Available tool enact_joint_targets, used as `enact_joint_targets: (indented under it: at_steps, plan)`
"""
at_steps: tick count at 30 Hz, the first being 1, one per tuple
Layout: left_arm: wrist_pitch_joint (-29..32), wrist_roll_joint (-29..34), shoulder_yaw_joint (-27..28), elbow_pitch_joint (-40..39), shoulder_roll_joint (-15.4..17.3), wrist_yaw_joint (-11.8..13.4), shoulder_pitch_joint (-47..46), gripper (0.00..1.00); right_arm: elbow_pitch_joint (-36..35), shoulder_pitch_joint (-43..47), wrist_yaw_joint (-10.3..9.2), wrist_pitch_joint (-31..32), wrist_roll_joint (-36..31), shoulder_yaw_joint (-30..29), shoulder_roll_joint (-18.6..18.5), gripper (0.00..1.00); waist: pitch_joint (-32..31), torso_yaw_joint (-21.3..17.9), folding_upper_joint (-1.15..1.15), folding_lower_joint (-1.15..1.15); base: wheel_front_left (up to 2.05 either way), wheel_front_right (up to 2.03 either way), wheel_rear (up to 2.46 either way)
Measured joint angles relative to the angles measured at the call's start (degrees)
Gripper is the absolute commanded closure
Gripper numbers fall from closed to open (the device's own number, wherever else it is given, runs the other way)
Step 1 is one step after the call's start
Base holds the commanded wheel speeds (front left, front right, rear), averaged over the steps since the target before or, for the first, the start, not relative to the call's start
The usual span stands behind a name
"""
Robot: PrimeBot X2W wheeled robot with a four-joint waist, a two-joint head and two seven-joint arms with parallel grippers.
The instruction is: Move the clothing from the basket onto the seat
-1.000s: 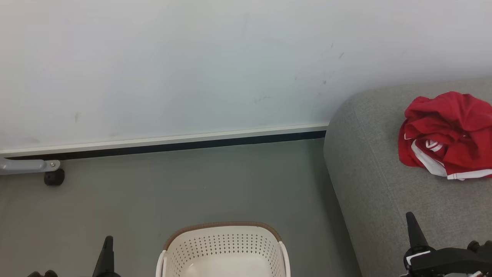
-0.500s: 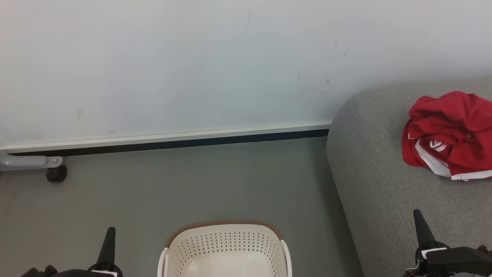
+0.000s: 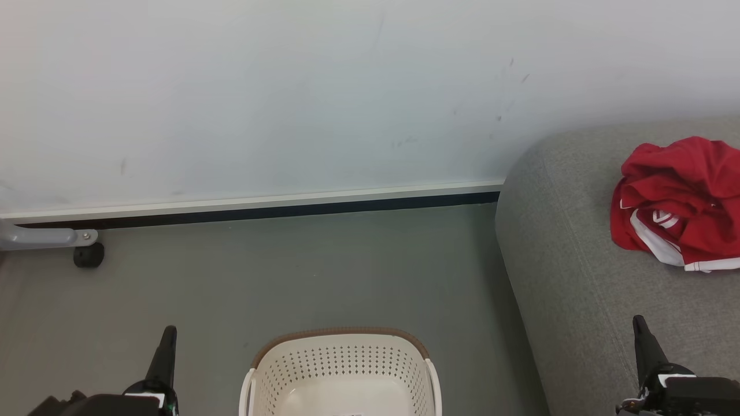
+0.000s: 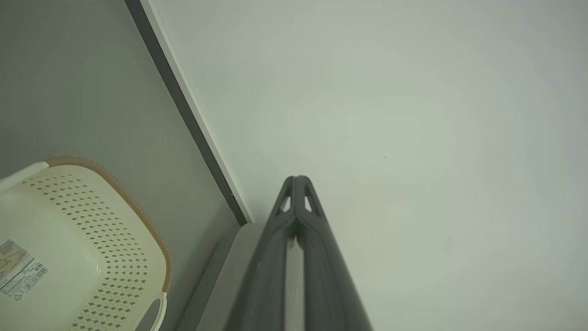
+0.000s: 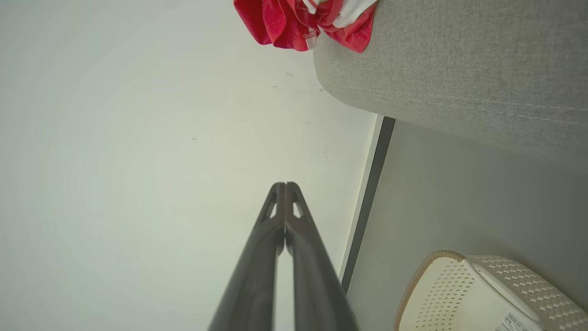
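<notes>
Grey floor (image 3: pixel 300 271) runs bare up to a pale wall (image 3: pixel 289 86) and its dark skirting strip (image 3: pixel 260 212). Crumpled red clothing (image 3: pixel 679 202) with white trim lies on the seat (image 3: pixel 578 277), a light grey woven-fabric block with a rounded corner. It lies well in from the seat's floor-side edge. Open floor separates the seat from the basket (image 3: pixel 341 367), cream perforated plastic under a brown rim, its smooth bottom showing. The left gripper (image 3: pixel 169 332) and right gripper (image 3: pixel 638 322) flank the basket, fingers pressed together, holding nothing.

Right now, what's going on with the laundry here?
Nothing is being handled. The red clothing lies bunched on the grey seat, and the part of the basket that shows holds no clothes. The left claw and the right claw are both shut and hold nothing, one on each side of the basket.
</notes>
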Motion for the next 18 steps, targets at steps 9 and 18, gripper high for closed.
enact_joint_targets:
  at_steps: [9,18]
  plan:
    - [1.5,-5.1,0.6,0.7,-0.6,-1.3,-1.6,1.0,0.5,-0.7,1.11,1.5,5.5,-2.2,0.8,1.0,0.2,0.3,0.0,0.0,0.0,0.0,0.0]
    - [1.5,-5.8,0.7,0.8,-0.6,-1.4,-1.7,1.0,0.5,-0.8,1.21,1.5,5.6,-2.3,0.9,1.0,0.2,0.3,-0.01,0.0,0.0,0.0,0.0]
